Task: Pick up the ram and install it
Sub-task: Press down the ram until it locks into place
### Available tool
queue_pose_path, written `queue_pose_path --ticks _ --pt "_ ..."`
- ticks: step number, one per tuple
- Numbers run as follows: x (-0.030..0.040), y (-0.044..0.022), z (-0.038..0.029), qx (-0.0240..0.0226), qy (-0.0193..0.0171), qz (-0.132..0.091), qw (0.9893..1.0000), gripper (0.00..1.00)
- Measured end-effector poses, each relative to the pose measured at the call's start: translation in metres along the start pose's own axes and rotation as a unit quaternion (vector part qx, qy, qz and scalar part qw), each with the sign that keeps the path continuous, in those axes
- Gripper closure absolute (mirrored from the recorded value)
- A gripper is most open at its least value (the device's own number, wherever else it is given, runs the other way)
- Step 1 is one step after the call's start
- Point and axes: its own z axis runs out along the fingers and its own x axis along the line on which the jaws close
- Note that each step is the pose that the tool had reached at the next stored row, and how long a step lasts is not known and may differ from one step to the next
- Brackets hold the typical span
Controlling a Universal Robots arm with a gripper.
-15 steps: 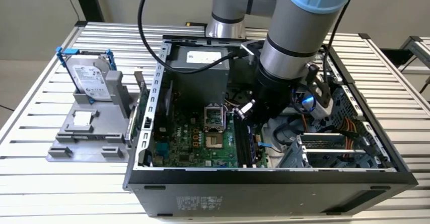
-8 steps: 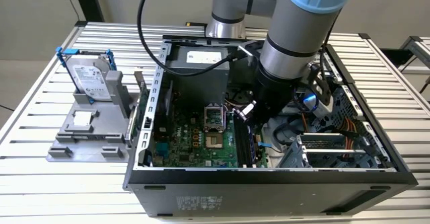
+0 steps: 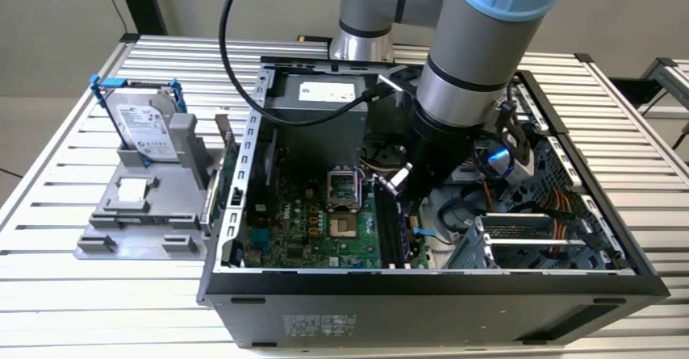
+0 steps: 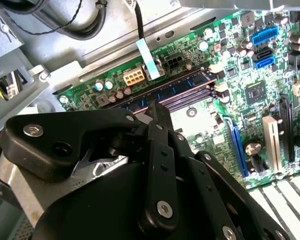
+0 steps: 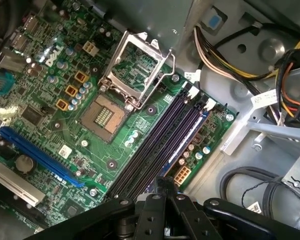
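Jaws closed together, tips pressing down on the ram (image 5: pixel 182 142), which sits in the outermost slot of the motherboard (image 5: pixel 90 90) beside the empty black slots (image 5: pixel 155 145). Arm (image 3: pixel 473 60) reaches down into the case (image 3: pixel 431 294) on the tabletop (image 3: pixel 64 294).

Even, bright light throughout; the slatted counter (image 3: pixel 64 294) gleams, the case interior is shadowed, and both wrist views look slightly soft.
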Motion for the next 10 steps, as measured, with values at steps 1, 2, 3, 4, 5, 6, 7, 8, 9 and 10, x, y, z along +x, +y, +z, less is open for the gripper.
queue_pose_path --ticks 1,2,3,4,5,6,7,8,9,10 --pt "0.0000 0.0000 0.0000 0.0001 0.0000 -0.003 1.0000 1.00" --pt "0.0000 0.0000 0.0000 0.0002 0.0000 -0.006 1.0000 1.00" --pt "0.0000 0.0000 0.0000 0.0003 0.0000 -0.009 1.0000 1.00" --pt "0.0000 0.0000 0.0000 0.0004 0.0000 -0.012 0.9999 1.00" --pt "0.0000 0.0000 0.0000 0.0005 0.0000 -0.015 0.9999 1.00" --pt "0.0000 0.0000 0.0000 0.0006 0.0000 -0.018 0.9998 1.00" --pt "0.0000 0.0000 0.0000 0.0007 0.0000 -0.021 0.9998 1.00" --pt "0.0000 0.0000 0.0000 0.0009 0.0000 -0.025 0.9997 1.00" --pt "0.0000 0.0000 0.0000 0.0010 0.0000 -0.029 0.9996 1.00" --pt "0.0000 0.0000 0.0000 0.0011 -0.0001 -0.033 0.9994 1.00"
